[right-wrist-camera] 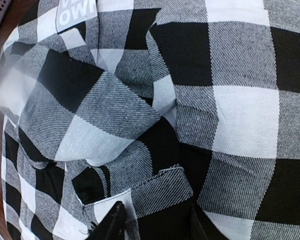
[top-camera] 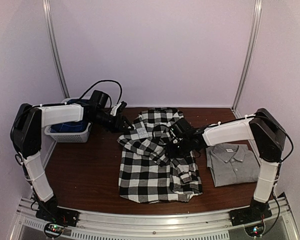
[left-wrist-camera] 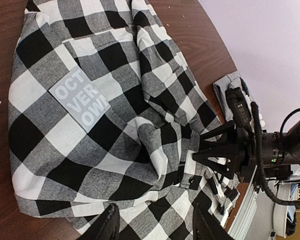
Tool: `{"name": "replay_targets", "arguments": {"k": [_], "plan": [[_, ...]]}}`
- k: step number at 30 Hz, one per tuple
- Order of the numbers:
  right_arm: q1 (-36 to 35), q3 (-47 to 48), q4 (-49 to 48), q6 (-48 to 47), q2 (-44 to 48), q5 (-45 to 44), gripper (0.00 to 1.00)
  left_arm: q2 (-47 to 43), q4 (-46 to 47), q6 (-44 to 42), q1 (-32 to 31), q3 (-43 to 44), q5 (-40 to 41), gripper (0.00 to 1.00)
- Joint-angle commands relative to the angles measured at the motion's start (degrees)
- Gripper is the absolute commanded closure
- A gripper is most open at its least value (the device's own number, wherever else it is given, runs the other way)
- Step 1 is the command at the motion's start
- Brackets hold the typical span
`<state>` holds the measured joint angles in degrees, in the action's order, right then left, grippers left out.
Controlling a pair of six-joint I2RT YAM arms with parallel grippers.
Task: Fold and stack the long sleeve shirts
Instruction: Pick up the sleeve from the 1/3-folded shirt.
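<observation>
Checked shirt [top-camera: 157, 165] lay spread across the middle of the desk [top-camera: 85, 170], rumpled at its far end with a sleeve bunched over the front. The grey shirt [top-camera: 233, 162] sat folded just to its right, apart from it. From above, I saw my left fingers [top-camera: 123, 123] at the checked shirt's far left edge and my right fingers [top-camera: 174, 145] down on the bunched cloth near its centre. A basket [top-camera: 70, 132] holding something blue stood at the far left. The desk was dark brown wood, closed in by pale bare walls [top-camera: 150, 50].

On the left wrist camera, those fingers stood spread and released above the cloth, with the lettered patch [left-wrist-camera: 82, 102] facing up.

On the right wrist camera, flannel lay between the fingers, but I could not tell whether they had pinched it.

I judged the flannel soft, light and limp. It would likely sag and drag its loose layers along, so I would take it at a cuff or shoulder seam.
</observation>
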<state>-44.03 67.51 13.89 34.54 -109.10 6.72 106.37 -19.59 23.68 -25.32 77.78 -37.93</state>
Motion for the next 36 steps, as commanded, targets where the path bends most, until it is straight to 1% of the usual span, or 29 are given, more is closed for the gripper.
{"name": "replay_targets", "arguments": {"k": [1, 3, 9, 10, 12, 13, 18, 24, 27, 30, 36], "plan": [[-0.4, 2.2, 1.0, 0.0, 0.8, -1.4, 0.65, -1.1, 0.4, -0.9, 0.4, 0.4, -0.1, 0.50], [-0.4, 2.9, 1.3, 0.2, 1.1, -1.1, 0.72, -1.0, 0.4, -0.7, 0.4, 0.4, 0.3, 0.50], [-0.4, 4.4, 1.9, 0.2, 1.3, -0.8, 0.76, -0.3, 0.9, -0.2, 0.4, 0.7, 0.5, 0.50], [-0.4, 4.4, 1.9, 0.3, 1.4, -0.7, 0.75, -0.1, 0.9, -0.1, 0.4, 0.8, 0.5, 0.50], [-0.4, 4.6, 2.4, 0.3, 0.9, -0.3, 0.62, 0.3, 0.9, 0.0, 0.4, 1.3, 0.3, 0.50], [-0.4, 4.9, 3.2, 0.2, 0.5, -0.3, 0.59, 0.4, 0.9, 0.0, 0.4, 1.5, 0.3, 0.50], [-0.3, 3.6, 4.2, 1.1, 1.0, -2.3, 0.56, 1.0, 1.0, 0.0, 0.4, 2.0, 0.1, 0.50], [-0.4, 2.1, 2.3, 1.8, 3.0, -2.1, 0.56, 1.2, 0.9, 0.0, 0.4, 1.6, 0.2, 0.50], [0.2, -0.1, 0.5, 2.6, 3.6, -1.7, 0.48, 1.0, 0.9, 0.0, 0.4, 1.4, 0.3, 0.49], [1.8, -3.2, -1.8, 4.1, 3.7, 0.5, 0.46, 0.7, 0.9, -0.2, 0.4, 1.1, 0.4, 0.50], [3.1, -7.2, -4.3, 5.7, 5.9, 1.3, 0.41, 0.3, 1.0, -0.3, 0.4, 0.5, 0.6, 0.50]]}}
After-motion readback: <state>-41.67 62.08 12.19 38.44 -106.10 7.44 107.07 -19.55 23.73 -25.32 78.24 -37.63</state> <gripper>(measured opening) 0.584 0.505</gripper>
